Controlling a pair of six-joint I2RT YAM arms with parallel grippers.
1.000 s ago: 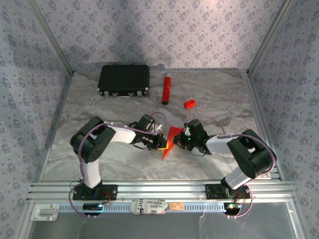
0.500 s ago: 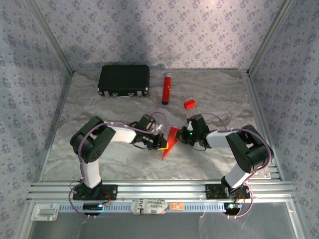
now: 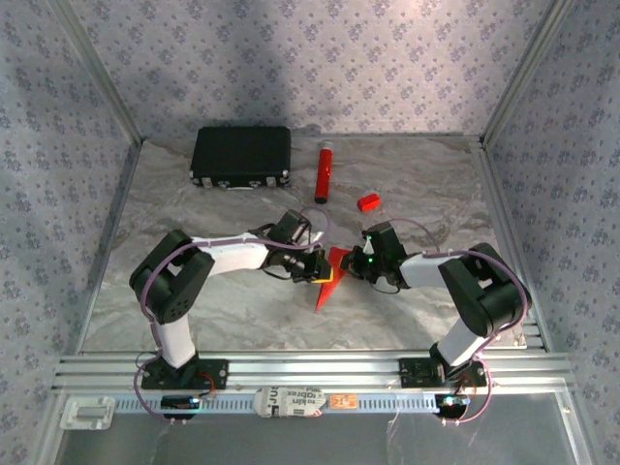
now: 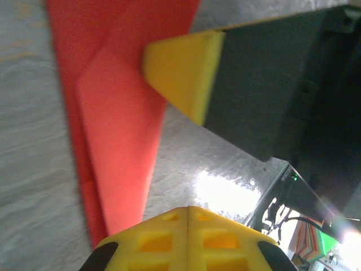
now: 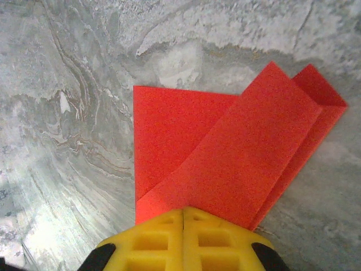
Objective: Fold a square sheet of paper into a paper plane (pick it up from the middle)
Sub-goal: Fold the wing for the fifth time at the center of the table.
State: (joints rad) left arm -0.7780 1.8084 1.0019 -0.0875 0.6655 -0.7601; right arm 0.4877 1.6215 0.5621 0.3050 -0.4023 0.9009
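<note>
Red paper plane [image 3: 327, 283] between left pincer [image 4: 188, 212], right pincer [image 5: 183, 212]; both pressed together, tips at its edges.

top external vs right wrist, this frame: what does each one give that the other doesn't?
Top external: black case, red tube, small red block, and the left hand and right hand on either side of the red paper. Right wrist: the paper's overlapping folded layers up close, with yellow fingers shut at its near edge. Shared: red paper, right hand, marbled table.
</note>
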